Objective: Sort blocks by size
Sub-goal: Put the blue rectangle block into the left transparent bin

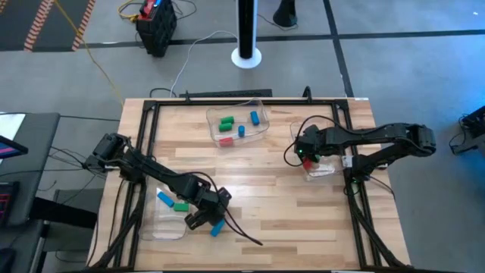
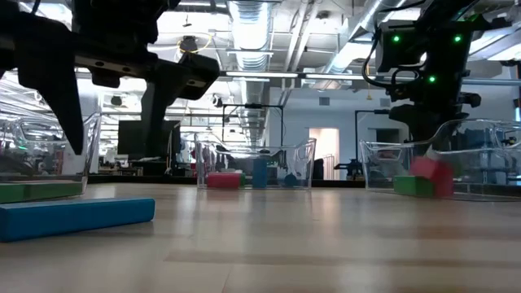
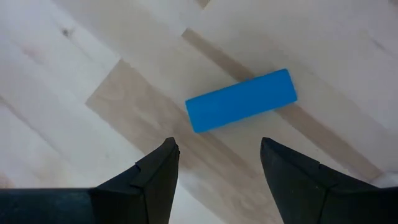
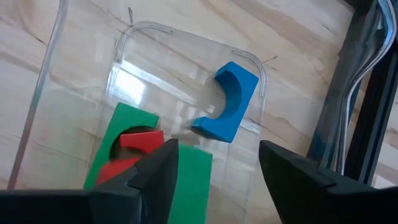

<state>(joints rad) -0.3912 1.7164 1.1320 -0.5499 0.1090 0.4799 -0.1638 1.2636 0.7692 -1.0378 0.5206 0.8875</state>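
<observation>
Blocks are lying split: a blue bar (image 3: 240,100) on the desk (image 1: 288,205) just ahead of the spread-fingered left end effector (image 3: 217,163), risking a nudge, while the right end effector (image 4: 216,163), fingers apart, is hovering over its tray (image 4: 186,43).

right tray's green block (image 4: 134,146) runs under the right arm's fingers (image 4: 155,180), so we can't see its full outline. red block (image 4: 127,155) partly covered too. long blue bar (image 2: 73,218) is cut off at the low view's edge.
</observation>
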